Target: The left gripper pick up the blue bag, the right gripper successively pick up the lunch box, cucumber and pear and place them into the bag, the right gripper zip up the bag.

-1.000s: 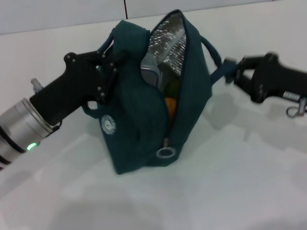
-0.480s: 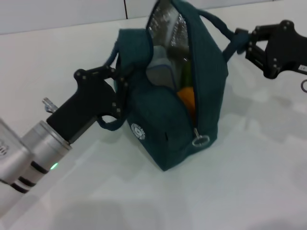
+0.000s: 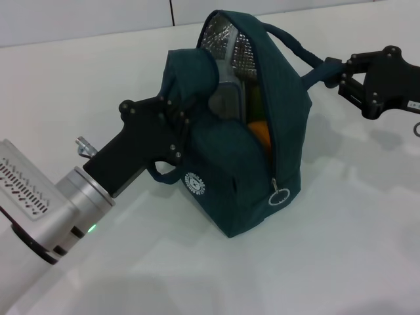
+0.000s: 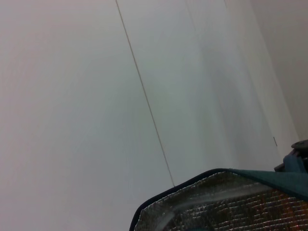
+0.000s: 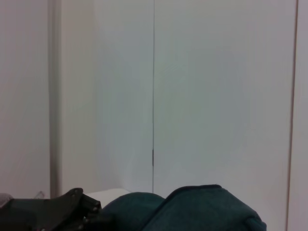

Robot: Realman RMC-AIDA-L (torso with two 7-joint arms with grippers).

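Teal fabric fills the middle of the head view: the blue bag (image 3: 243, 164) stands on the white table (image 3: 341, 262), held between 2 grippers; the left gripper (image 3: 176, 125) presses into the bag's left side, clamped on the fabric and handle there, with a loop of handle hanging just below it; the right gripper (image 3: 338, 73) sits at the bag's upper right, closed on the end of the other handle (image 3: 298, 49), which stretches taut from the bag's top.

Open at the top, the zipper shows silver quilted lining (image 3: 226, 42); its metal ring pull (image 3: 279, 196) hangs low on the front edge; inside, the lunch box (image 3: 226, 102) shows as a grey rounded corner, the pear (image 3: 260, 133) as an orange patch beneath it, and a dark green sliver between them is probably the cucumber (image 3: 252, 98), mostly hidden.

1 round white logo (image 3: 195, 184) marks the bag's side; its lettering is too small to read; the left wrist view shows the lining's edge, wall panels and part of the right gripper.
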